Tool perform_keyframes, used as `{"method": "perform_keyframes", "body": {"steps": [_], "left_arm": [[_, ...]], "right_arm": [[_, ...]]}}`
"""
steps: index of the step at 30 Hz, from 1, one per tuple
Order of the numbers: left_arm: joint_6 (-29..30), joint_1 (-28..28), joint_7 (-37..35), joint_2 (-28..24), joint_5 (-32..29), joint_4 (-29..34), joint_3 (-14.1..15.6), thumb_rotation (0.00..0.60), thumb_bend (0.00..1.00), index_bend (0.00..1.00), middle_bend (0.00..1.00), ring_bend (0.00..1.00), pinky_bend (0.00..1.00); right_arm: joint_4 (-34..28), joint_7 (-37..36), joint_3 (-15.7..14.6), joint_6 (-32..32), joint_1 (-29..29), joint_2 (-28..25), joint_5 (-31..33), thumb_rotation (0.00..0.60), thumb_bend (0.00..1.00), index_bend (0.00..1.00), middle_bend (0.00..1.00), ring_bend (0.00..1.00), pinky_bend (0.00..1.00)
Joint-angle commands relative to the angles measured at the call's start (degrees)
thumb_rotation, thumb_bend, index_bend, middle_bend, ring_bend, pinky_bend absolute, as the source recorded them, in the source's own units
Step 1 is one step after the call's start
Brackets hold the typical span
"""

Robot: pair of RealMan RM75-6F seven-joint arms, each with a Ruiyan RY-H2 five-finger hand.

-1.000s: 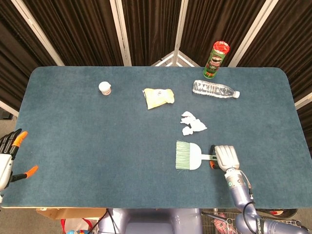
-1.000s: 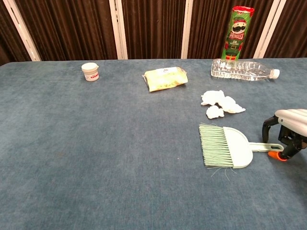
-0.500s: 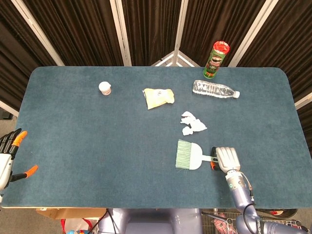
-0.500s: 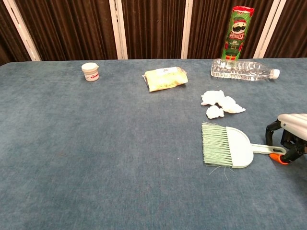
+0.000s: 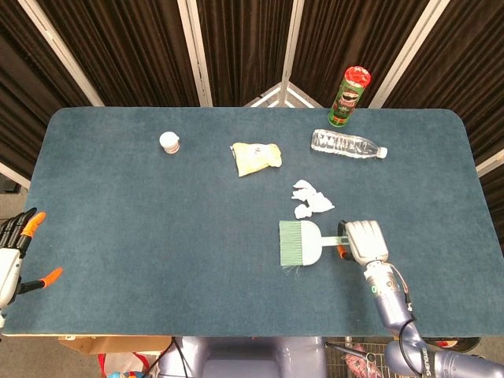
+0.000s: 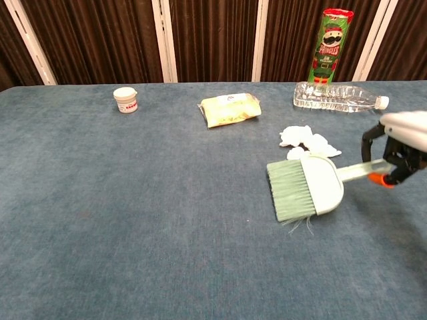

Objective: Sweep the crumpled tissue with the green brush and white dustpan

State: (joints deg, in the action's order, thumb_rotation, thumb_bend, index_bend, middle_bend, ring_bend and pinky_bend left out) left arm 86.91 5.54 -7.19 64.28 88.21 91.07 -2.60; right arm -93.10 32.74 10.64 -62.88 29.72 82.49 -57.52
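The green brush [image 5: 290, 242] has a white head [image 5: 311, 240], with the bristles pointing left. My right hand [image 5: 366, 241] grips its handle [image 6: 360, 172] and holds the brush tilted just above the cloth. In the chest view the bristles [image 6: 288, 190] and head [image 6: 325, 181] hang right in front of the crumpled tissue [image 6: 308, 143]. That tissue [image 5: 311, 200] lies in pieces, just beyond the brush. My left hand [image 5: 14, 250] hovers off the table's left edge, fingers apart and holding nothing.
A Pringles can [image 5: 350, 94] stands at the back edge, with a water bottle [image 5: 348, 144] lying in front of it. A yellow packet [image 5: 255, 157] and a small white jar [image 5: 169, 142] sit further left. The blue cloth table [image 5: 142, 228] stretches bare to the left.
My right hand has lifted the brush off the table and carried it left and toward the tissue. The left hand has stayed put.
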Motion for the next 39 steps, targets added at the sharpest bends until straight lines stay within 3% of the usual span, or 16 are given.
{"method": "perform_keyframes", "body": {"steps": [1,13,20,28,33,39], "left_arm": [[-0.21,0.12,-0.09,-0.01,-0.23,-0.11,-0.12,0.600,0.00,0.00,0.00,0.00,0.02],[-1.67,0.60,-1.87,-0.65,-1.05,0.13,-0.20,0.600,0.00,0.00,0.00,0.00,0.02],[-1.82,0.83,-2.40,-0.80,-1.31,-0.30,-0.50,0.600,0.00,0.00,0.00,0.00,0.02],[-2.98,1.18,-3.50,-1.05,-2.21,-0.43,-0.62,0.600,0.00,0.00,0.00,0.00,0.02],[-3.63,1.33,-3.81,-1.34,-2.49,-0.14,-0.50,0.600,0.00,0.00,0.00,0.00,0.02],[-3.94,1.38,-3.55,-1.47,-2.77,0.05,-0.46,0.600,0.00,0.00,0.00,0.00,0.02]], "right_arm": [[-2.59,3.66,2.01,0.30,2.19,-2.29,2.55,0.600,0.53,0.76,0.96,1.00,0.86],[-7.22,15.08,6.73,0.82,10.80,-3.37,11.82,0.600,0.55,0.76,0.96,1.00,0.86],[0.14,22.63,7.39,0.97,17.64,1.26,21.50,0.600,0.55,0.76,0.96,1.00,0.86],[9.36,23.83,7.49,1.25,21.59,5.79,26.47,0.600,0.56,0.76,0.96,1.00,0.86],[15.66,24.79,6.34,2.64,23.08,7.45,28.34,0.600,0.56,0.76,0.96,1.00,0.86],[18.64,26.64,3.95,3.77,22.86,6.33,30.59,0.600,0.57,0.78,0.96,1.00,0.86]]}}
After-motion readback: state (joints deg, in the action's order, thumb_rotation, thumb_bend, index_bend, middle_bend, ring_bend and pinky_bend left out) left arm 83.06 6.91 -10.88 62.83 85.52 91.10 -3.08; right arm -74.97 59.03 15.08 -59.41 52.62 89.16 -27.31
